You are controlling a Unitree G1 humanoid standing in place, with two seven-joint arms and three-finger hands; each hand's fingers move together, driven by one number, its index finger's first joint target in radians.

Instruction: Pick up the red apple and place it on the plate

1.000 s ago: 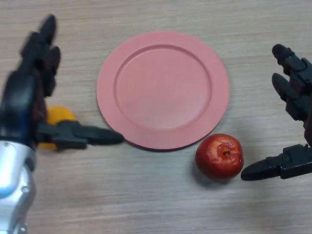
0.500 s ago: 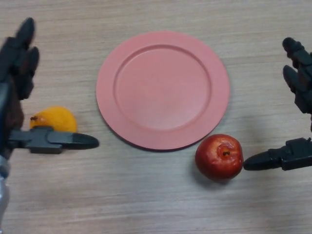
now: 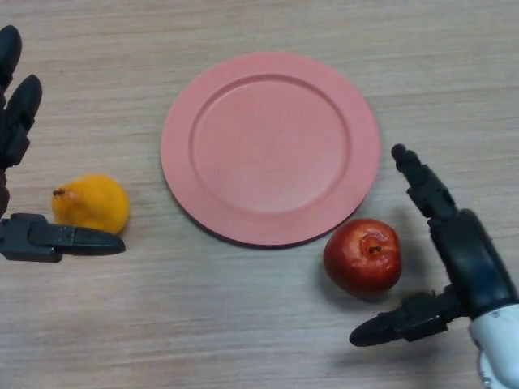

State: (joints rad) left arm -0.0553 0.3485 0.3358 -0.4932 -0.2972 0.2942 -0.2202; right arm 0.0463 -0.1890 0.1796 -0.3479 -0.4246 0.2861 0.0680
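A red apple (image 3: 362, 256) lies on the wooden table just below the lower right rim of the empty pink plate (image 3: 270, 147). My right hand (image 3: 464, 259) is open to the right of the apple, its fingers (image 3: 420, 182) reaching up past it and its thumb (image 3: 394, 322) below it; it is not touching the apple. My left hand (image 3: 16, 162) is open at the far left edge, with its thumb (image 3: 65, 240) just below a yellow pear.
A yellow-orange pear (image 3: 91, 203) lies on the table left of the plate, between my left hand's fingers and thumb.
My right hand has moved left and down and turned to flank the apple. My left hand has drawn back to the left, uncovering the pear.
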